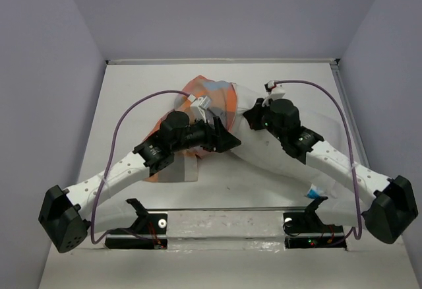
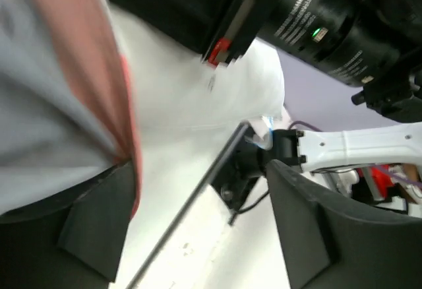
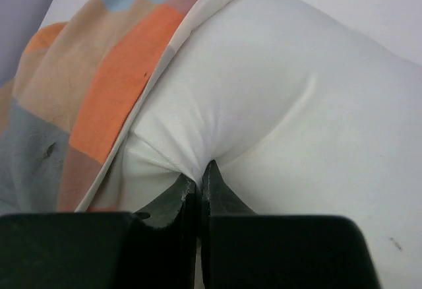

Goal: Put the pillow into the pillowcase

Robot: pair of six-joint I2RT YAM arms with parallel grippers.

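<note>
Top external view hides a good deal. The left arm (image 1: 132,167) lies across the near part of the case (image 1: 214,94), and the right arm (image 1: 330,154) crosses the pillow (image 1: 264,157) lengthwise, so both sets of fingertips are lost under black housings. The left gripper (image 1: 224,140) sits at the case's near right edge. The right gripper (image 1: 253,113) sits on the pillow just right of the case.

Right wrist view settles that hand. Its two fingers are pressed together on a pinched fold of white pillow cloth, with creases running up from the grip.

Left wrist view is blurred and tilted. The fingers (image 2: 99,229) stand wide apart with nothing gripped between them. The case fills the left of that view as an orange and grey smear. It may rest on the finger on that side, though the blur leaves this unclear.

The pillow is plump and plain white. It lies slantwise from the middle of the table (image 1: 132,104) toward the near right, where a small blue-and-white tag (image 1: 315,190) shows at its corner. Its far left end is covered by the case, whose pale hem crosses the pillow at a slant. The case is thin, in orange, light blue and grey-brown checks, and rumpled over the covered end.
</note>
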